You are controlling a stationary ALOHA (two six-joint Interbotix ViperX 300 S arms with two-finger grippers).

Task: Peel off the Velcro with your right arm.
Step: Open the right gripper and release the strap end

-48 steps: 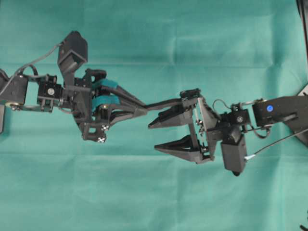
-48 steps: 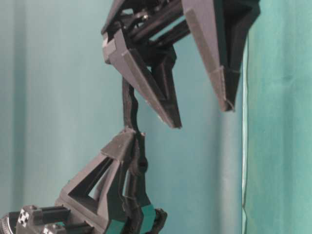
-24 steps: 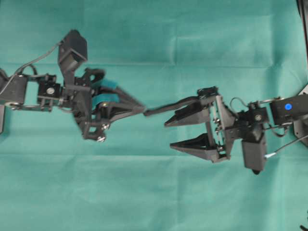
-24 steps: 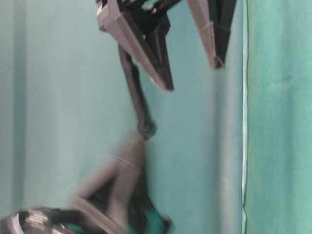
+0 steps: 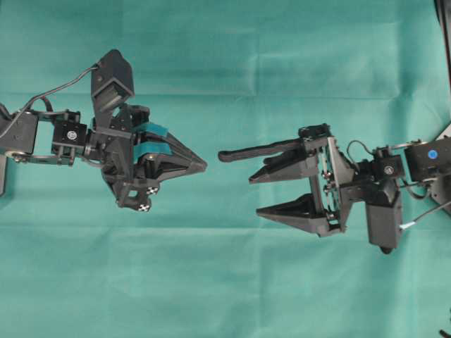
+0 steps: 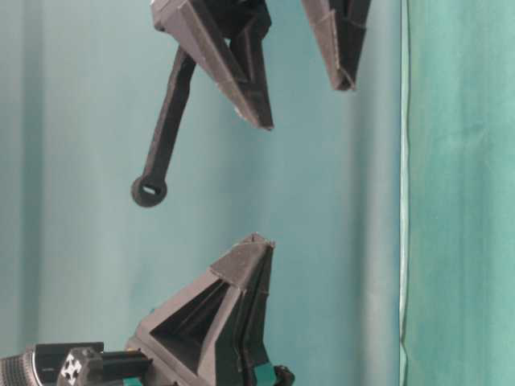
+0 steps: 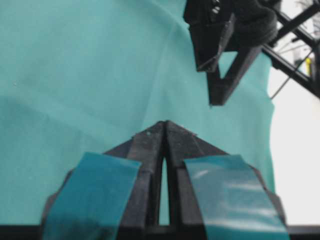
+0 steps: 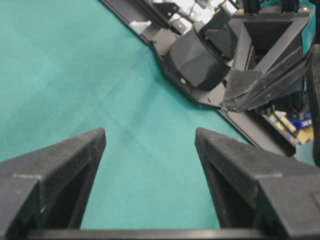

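The Velcro (image 5: 261, 149) is a thin black strip that sticks out leftward from the outer side of my right gripper's far finger. Its rounded free end (image 6: 150, 190) hangs in the air, touching nothing. My right gripper (image 5: 255, 196) is open, and only green cloth shows between its all-black fingers (image 8: 75, 155). My left gripper (image 5: 203, 166), with teal tape patches (image 7: 95, 185), is shut with nothing in it. Its tip (image 6: 253, 241) sits a short gap away from the strip's end. The Velcro shows at the right edge of the right wrist view.
Green cloth (image 5: 225, 282) covers the whole table, with a fold line across the far part. The right arm's base and a cable (image 5: 423, 211) sit at the right edge. A dark frame (image 8: 150, 20) runs along the table's edge in the right wrist view.
The Velcro's end has come out of the left gripper, whose fingers have closed fully. The right arm has drawn back to the right, carrying the strip with it.
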